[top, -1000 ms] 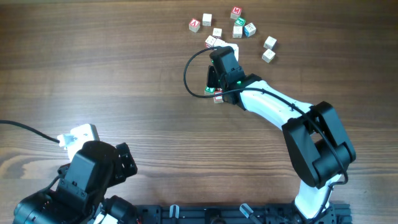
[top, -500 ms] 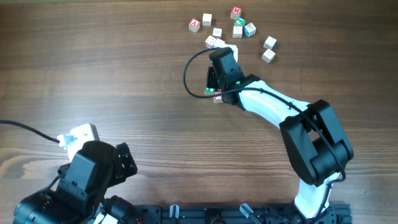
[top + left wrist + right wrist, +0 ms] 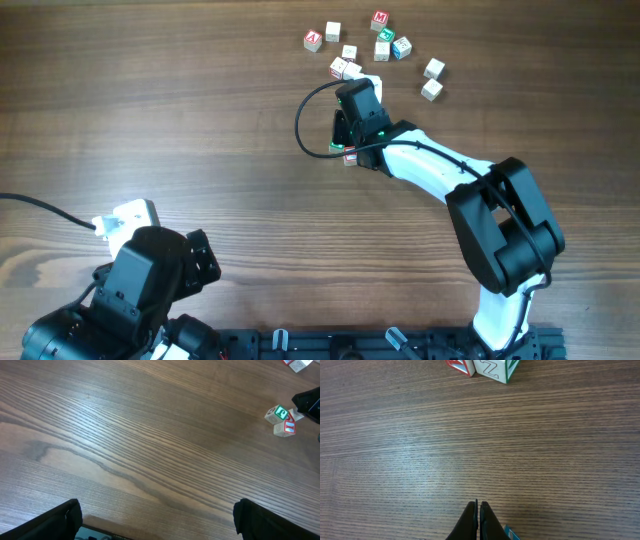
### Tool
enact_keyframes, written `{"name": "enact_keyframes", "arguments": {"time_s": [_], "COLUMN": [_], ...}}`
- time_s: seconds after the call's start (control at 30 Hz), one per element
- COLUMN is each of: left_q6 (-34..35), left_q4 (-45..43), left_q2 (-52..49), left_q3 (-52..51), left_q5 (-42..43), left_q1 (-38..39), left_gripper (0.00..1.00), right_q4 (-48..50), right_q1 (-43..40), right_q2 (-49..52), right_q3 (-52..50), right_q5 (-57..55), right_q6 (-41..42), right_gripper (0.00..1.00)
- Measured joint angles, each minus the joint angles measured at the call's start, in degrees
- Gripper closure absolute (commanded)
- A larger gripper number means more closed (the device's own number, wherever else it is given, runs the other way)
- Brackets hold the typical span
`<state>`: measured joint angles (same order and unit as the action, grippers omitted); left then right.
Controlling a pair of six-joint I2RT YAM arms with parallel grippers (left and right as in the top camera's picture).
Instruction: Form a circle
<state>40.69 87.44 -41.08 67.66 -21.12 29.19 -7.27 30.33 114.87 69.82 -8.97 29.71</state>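
While the right gripper point(image 3: 478, 506) points along the table point(image 3: 420, 460), its two fingers are pressed together, holding nothing. Just beside it sits the circle point(image 3: 282, 420), three touching cubes: one green-faced and two red-faced. At the far edge of its wrist view two cubes point(image 3: 492, 367) touch; which group they belong to is unclear. Beyond lie about eleven loose cubes point(image 3: 433, 68). Well apart, the left gripper point(image 3: 157, 515) is spread wide.

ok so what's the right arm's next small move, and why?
Probably open the right gripper and reach for the nearest loose cubes. It is shut on nothing next to the circle, which is only a small clump of about three cubes, no ring, so it needs more.
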Motion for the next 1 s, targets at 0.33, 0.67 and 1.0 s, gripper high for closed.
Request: {"name": "enact_keyframes", "arguments": {"time_s": [0.33, 0.67, 1.0], "left_q6": [0.00, 0.00, 0.00], "left_q4": [0.00, 0.00, 0.00], "left_q2": [0.00, 0.00, 0.00], "left_q3": [0.00, 0.00, 0.00], "left_q5": [0.00, 0.00, 0.00], "left_q1": [0.00, 0.00, 0.00], "left_gripper": [0.00, 0.00, 0.00], "right_q4": [-1.03, -1.73, -1.75], "right_q1": [0.00, 0.00, 0.00], "right_q2": [0.00, 0.00, 0.00], "right_q3": [0.00, 0.00, 0.00], "right_q5": [0.37, 0.37, 0.37], "right_q6": [0.00, 0.00, 0.00], "right_gripper": [0.96, 0.95, 0.95]}}
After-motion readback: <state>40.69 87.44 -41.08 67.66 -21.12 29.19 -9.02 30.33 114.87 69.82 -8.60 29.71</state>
